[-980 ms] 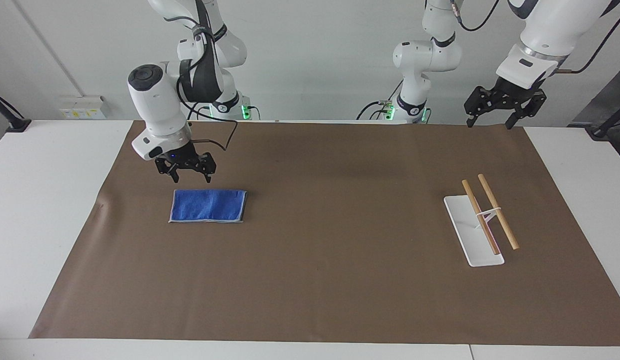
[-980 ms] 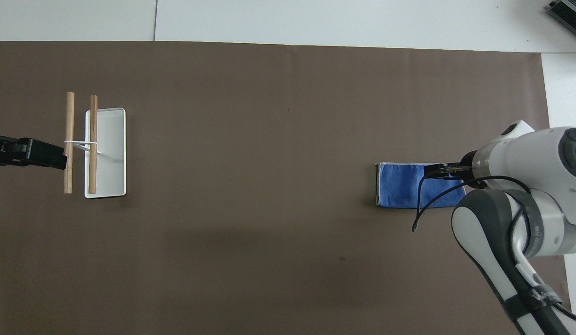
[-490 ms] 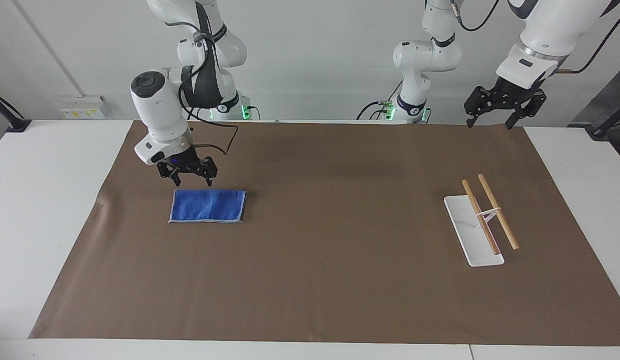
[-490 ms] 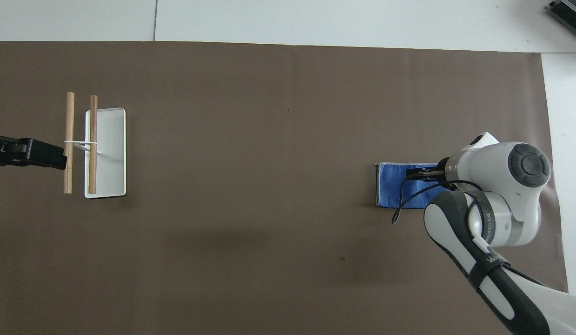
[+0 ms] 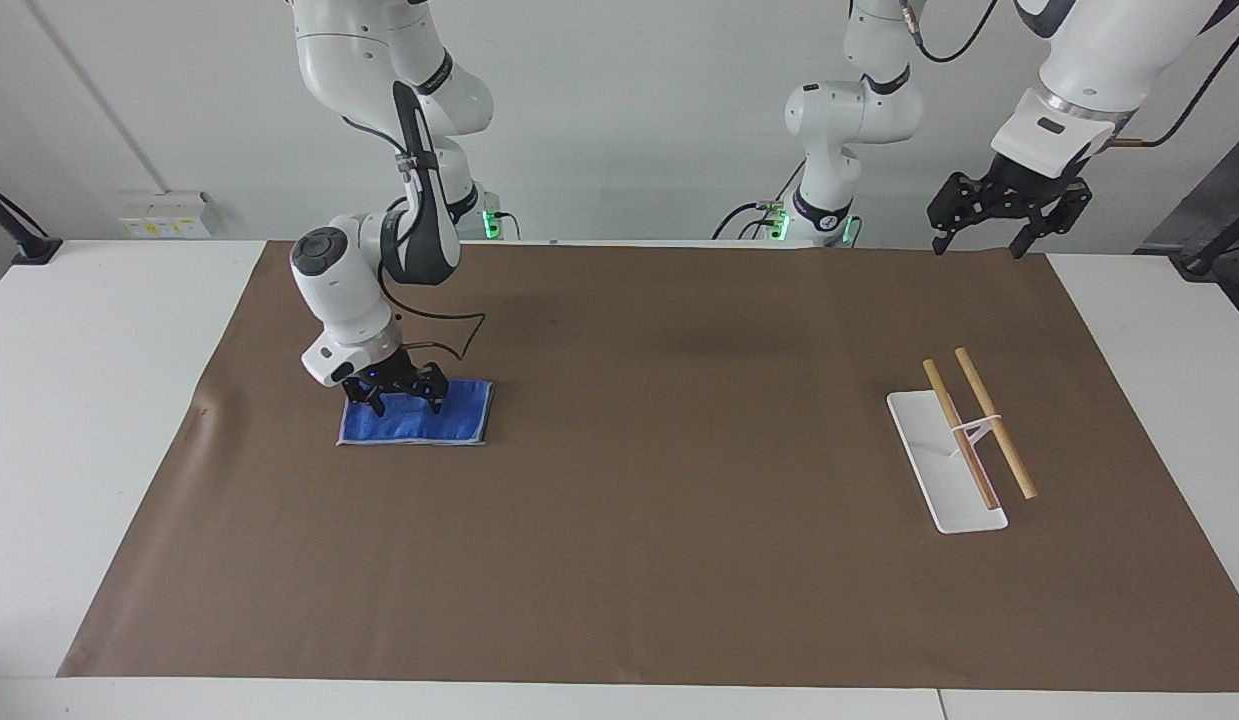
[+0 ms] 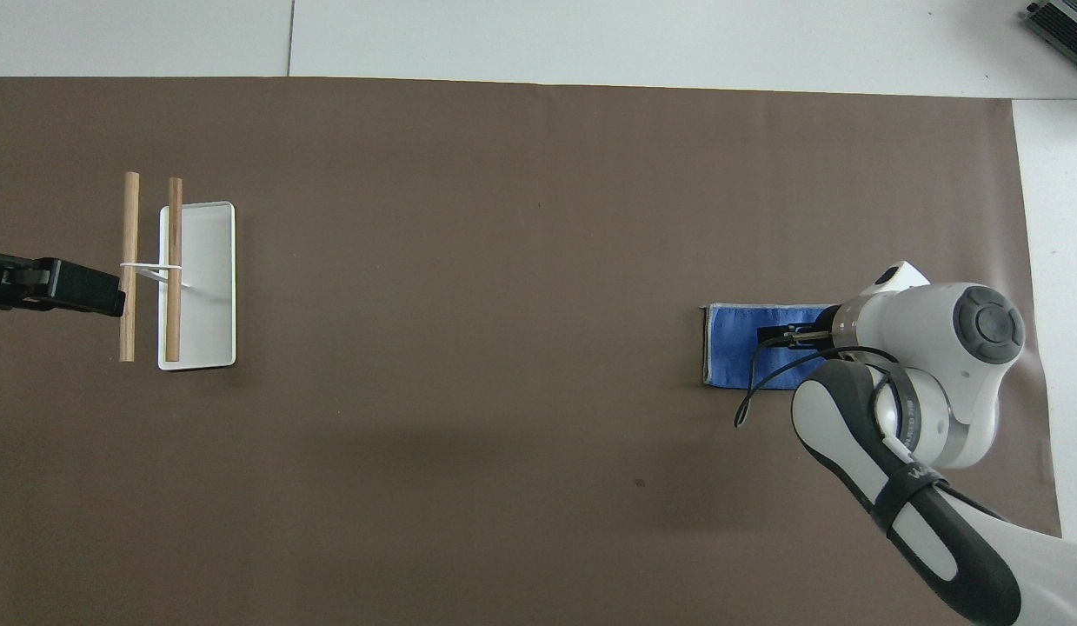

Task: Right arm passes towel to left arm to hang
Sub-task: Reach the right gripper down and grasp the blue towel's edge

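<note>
The blue towel (image 5: 459, 422) lies flat and folded on the brown mat at the right arm's end of the table; it also shows in the overhead view (image 6: 727, 352). My right gripper (image 5: 407, 404) is down at the towel, open, with its fingertips on the part of the cloth nearer to the robots. In the overhead view the right arm covers most of it, and only a black part (image 6: 786, 335) shows over the towel. My left gripper (image 5: 982, 243) waits, open and empty, raised over the mat by the wooden rods at the left arm's end.
A white tray (image 5: 929, 455) with two wooden rods (image 5: 994, 422) on a stand sits at the left arm's end of the mat; it also shows in the overhead view (image 6: 212, 287). A brown mat (image 5: 679, 500) covers the table.
My right gripper has come down from above the towel's near edge onto the cloth and moved slightly toward the table's middle. The towel and left arm have not moved.
</note>
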Available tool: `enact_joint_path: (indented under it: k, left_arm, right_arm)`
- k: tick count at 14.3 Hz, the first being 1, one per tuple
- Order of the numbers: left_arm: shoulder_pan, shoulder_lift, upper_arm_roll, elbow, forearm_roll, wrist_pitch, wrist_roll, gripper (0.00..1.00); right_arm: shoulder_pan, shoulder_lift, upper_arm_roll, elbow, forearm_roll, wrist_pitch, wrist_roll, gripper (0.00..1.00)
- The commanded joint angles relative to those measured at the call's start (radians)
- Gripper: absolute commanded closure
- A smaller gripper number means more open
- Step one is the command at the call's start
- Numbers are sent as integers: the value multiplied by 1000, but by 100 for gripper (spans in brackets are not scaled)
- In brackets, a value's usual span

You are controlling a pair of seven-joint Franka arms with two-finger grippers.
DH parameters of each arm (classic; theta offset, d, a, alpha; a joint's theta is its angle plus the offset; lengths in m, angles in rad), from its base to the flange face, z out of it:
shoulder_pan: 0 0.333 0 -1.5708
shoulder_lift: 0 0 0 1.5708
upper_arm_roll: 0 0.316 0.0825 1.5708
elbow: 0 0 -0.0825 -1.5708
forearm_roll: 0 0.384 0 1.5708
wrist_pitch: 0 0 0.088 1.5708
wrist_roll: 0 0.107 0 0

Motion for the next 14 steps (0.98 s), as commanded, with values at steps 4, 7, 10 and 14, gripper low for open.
enact_joint_path:
  k: [4, 7, 10, 14]
  left_arm:
    - [2, -28, 3, -28, -14, -4, 3, 0]
    - [2, -26, 3, -28, -14, -6, 5, 0]
    - [2, -28, 3, -28, -14, -6, 5, 0]
    - [2, -26, 3, -28, -14, -6, 3, 0]
  right_arm:
    - [-5, 10, 5, -12, 30, 35, -72, 30]
    - [-4, 13, 5, -6, 30, 30, -64, 95]
    - [4, 15, 5, 10, 29, 13, -58, 100]
    - [33, 2, 13, 88, 29, -106, -90, 100]
